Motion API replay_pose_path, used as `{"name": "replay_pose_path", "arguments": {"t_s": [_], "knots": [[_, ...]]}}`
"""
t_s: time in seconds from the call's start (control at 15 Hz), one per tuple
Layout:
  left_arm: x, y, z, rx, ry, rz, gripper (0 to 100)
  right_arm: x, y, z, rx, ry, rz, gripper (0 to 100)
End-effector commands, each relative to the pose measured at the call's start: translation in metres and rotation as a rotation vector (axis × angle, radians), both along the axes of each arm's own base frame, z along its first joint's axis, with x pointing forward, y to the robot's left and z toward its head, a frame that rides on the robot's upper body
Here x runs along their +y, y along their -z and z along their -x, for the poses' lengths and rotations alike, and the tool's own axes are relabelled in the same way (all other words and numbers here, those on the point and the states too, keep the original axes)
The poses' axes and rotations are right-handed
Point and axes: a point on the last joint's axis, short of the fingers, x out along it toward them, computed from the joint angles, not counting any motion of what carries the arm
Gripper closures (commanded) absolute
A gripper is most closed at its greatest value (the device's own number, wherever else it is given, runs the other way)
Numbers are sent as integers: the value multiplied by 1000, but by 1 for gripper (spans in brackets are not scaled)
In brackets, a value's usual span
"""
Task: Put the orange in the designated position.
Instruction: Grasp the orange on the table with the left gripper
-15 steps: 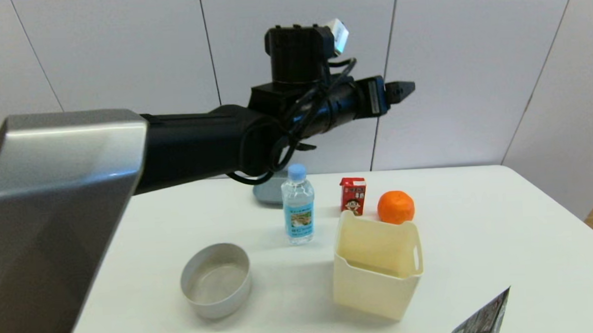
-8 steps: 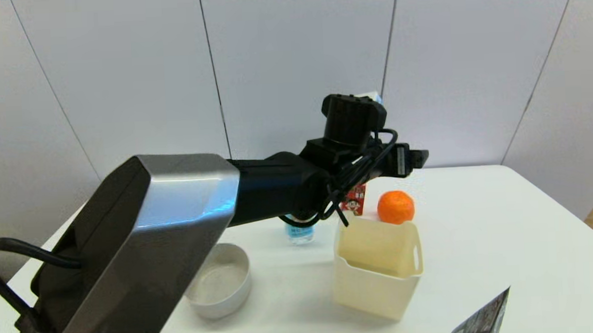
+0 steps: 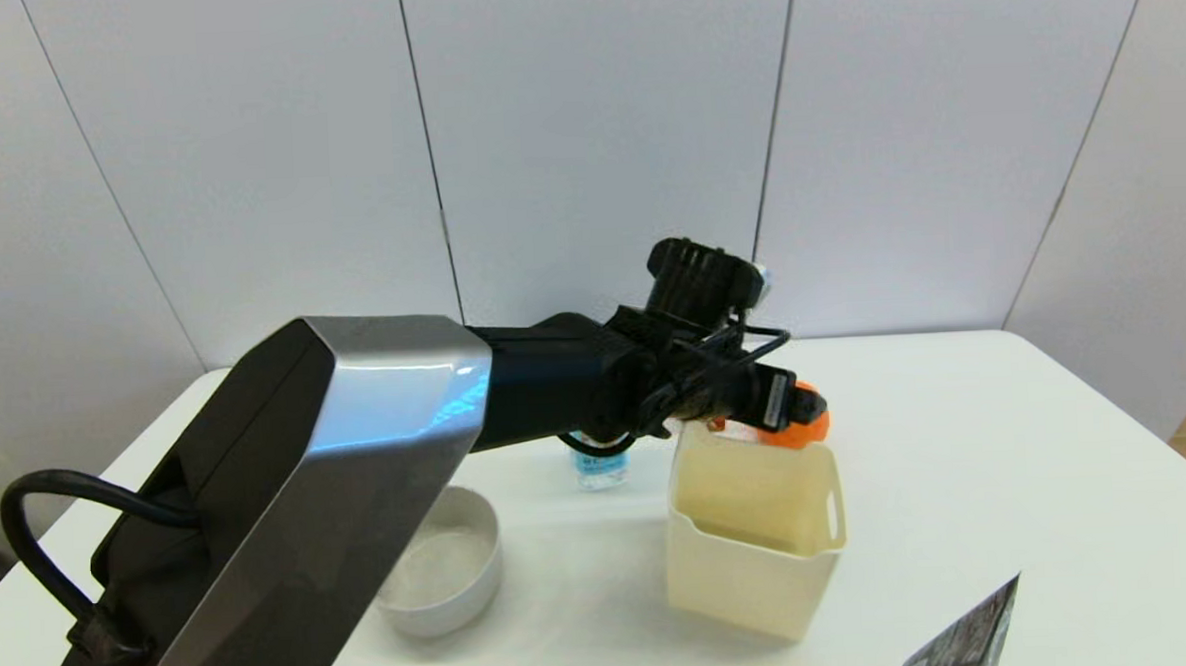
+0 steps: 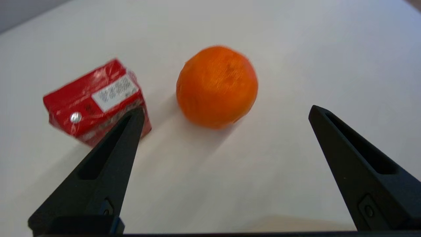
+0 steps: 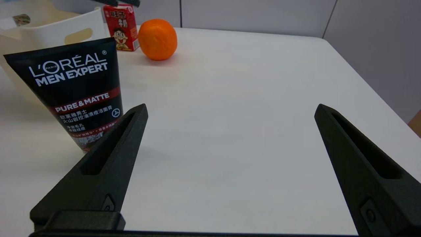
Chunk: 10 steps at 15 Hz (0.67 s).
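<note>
Down came my left hand (image 4: 223,110), wide open over the orange (image 4: 217,86); next I lower and squeeze it.

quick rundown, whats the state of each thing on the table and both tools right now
orange: resting on the table, not gripped
left tool: open, above the orange
right tool: open, holding nothing, near the face wash tube
red drink carton: upright beside the orange, apart from it
cream bin: upright, nothing visible inside
grey bowl: upright, nothing visible inside
water bottle: mostly hidden behind the left arm
face wash tube: standing upright
</note>
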Motion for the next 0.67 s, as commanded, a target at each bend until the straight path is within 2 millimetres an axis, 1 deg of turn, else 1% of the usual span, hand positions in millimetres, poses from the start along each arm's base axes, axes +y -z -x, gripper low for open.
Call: {"name": "replay_pose_path", "arguments": {"t_s": [0.07,0.47,0.6,0.67], "knots": [[7,3,-1,12,17,-77,0,0,0,0,2,0,1,0],[5,6,-1,7,19,-82,0,0,0,0,2,0,1,0],[3,13,-4,8,23,-77,0,0,0,0,2,0,1,0],[1,20,-4,18,25,-87,0,0,0,0,0,0,1,0]]}}
